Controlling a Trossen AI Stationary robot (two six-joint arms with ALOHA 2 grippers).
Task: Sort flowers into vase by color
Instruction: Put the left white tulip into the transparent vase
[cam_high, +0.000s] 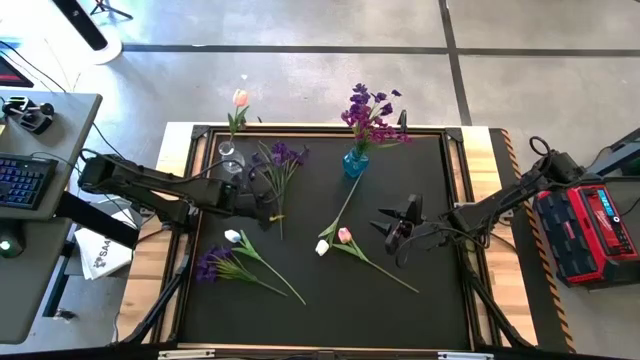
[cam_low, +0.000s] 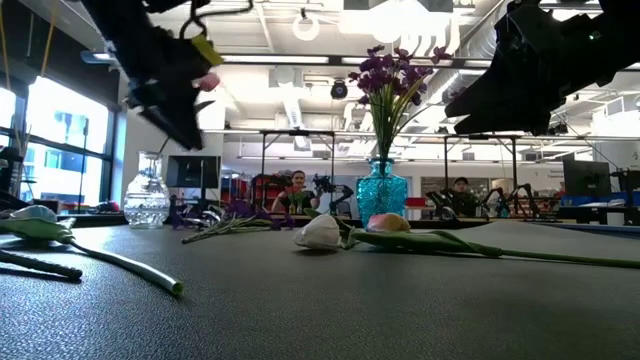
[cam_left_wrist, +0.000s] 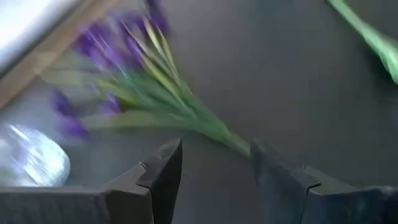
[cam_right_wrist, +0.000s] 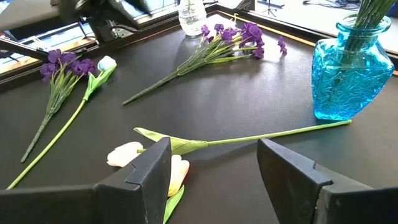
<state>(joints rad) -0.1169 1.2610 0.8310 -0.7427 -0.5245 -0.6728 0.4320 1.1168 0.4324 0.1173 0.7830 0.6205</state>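
Now five flowers lie on the black mat (cam_high: 420, 180), and two vases stand at its far edge.
Loose: two purple bunches (cam_high: 281, 160), three tulips (cam_high: 343, 236). The blue vase (cam_high: 355, 163) holds purple blooms, the clear vase (cam_high: 230, 152) one pink tulip. Left gripper (cam_high: 268, 207) and right gripper (cam_high: 395, 226) hover with fingers apart, empty.
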